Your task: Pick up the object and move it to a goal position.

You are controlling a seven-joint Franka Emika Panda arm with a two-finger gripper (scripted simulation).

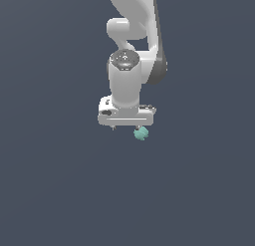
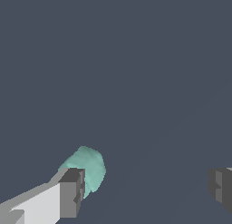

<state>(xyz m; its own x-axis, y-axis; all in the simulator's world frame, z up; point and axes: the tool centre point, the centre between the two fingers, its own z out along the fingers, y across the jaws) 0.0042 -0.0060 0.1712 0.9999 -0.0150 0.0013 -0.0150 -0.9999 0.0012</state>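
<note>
Fingers (image 2: 68, 193) of the hand (image 2: 145, 189) stood wide apart, gripping nothing; the blob (image 2: 86, 168) sat beside one finger, off-centre, at the hand's five o'clock in the exterior view, so regrasping seemed needed

Beneath me the floor (image 1: 50, 190) is one flat, matte sheet of dark slate blue, and it fills both the exterior view and the wrist view right out to their borders. Its colour is nearly even. In the wrist view a faint paler streak (image 2: 181, 123) runs slantwise across the floor (image 2: 118, 60). The only thing I see against it is the small teal-green lumpy blob (image 1: 141, 134), roundish and pale on its lit side (image 2: 88, 166). I cannot tell whether the blob rests on the floor or sits just above it.
</note>
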